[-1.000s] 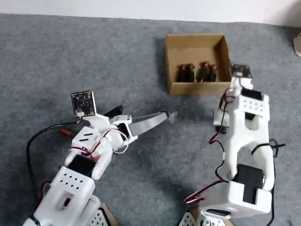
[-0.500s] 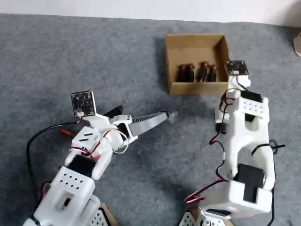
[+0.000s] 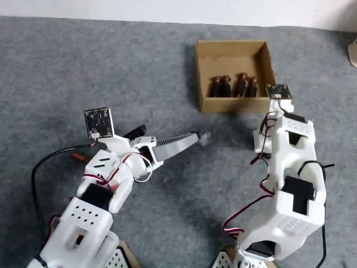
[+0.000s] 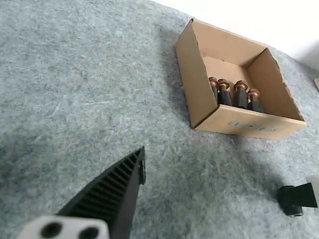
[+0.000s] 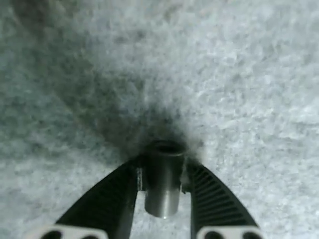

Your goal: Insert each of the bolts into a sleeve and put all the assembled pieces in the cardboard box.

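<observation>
So here's where we're at. The right claw (image 5: 162,168) is clamped onto a dark sleeve (image 5: 162,186), one finger on each side. The sleeve is on its side, an open end facing away from the claw, just above the grey felt tabletop (image 3: 83,67). We can't tell if it touches the felt.

In the high view that arm sits folded up just in front of the cardboard box (image 3: 199,72), near its right corner.

The left claw (image 3: 195,135) hangs over the tabletop, pointing toward the box but still well short of it. Its fingers are spread wide open. There's a tiny pale speck at the tip, and we honestly can't tell what it is.

Four assembled pieces (image 3: 233,86) already lie in the box, lined up side by side against the near wall. From the left wrist we see their copper-coloured heads (image 4: 234,88) pointing at the far wall.
</observation>
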